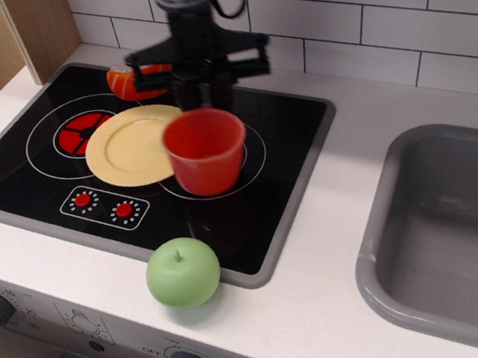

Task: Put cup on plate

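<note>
The red-orange cup (pixel 206 152) hangs upright just above the black stovetop, overlapping the right edge of the pale yellow plate (pixel 130 146). My gripper (pixel 203 102) comes down from above and is shut on the cup's handle at its far side, where it is hidden behind the fingers. The cup looks slightly blurred. The plate lies flat on the stovetop, left of the cup, with nothing on it.
An orange-and-white toy food (pixel 130 81) sits at the back of the stovetop (pixel 286 137) behind the plate. A green apple (pixel 183 273) rests on the counter's front edge. A grey sink (pixel 460 228) lies to the right. Red burner rings (pixel 82 130) and knobs lie to the left.
</note>
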`<state>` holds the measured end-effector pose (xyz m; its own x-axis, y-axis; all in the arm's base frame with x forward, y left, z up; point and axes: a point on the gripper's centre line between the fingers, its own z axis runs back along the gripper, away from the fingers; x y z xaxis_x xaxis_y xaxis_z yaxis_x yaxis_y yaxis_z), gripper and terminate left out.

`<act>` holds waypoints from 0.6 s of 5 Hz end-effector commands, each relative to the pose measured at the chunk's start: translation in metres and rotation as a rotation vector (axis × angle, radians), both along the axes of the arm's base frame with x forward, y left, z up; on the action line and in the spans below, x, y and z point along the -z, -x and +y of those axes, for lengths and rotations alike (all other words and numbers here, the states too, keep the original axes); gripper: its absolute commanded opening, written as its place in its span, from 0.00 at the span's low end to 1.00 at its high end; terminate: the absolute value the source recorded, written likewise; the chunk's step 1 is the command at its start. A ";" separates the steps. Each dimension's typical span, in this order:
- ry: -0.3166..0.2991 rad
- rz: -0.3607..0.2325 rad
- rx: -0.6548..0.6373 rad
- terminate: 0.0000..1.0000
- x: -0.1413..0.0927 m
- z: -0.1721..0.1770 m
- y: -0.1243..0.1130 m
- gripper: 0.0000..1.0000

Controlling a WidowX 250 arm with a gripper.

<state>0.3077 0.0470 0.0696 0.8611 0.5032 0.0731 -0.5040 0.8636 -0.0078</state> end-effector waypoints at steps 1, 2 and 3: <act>-0.015 -0.118 -0.030 0.00 -0.023 0.050 -0.008 0.00; -0.016 -0.170 -0.047 0.00 -0.026 0.070 -0.014 0.00; -0.033 -0.175 -0.072 0.00 -0.024 0.080 -0.023 0.00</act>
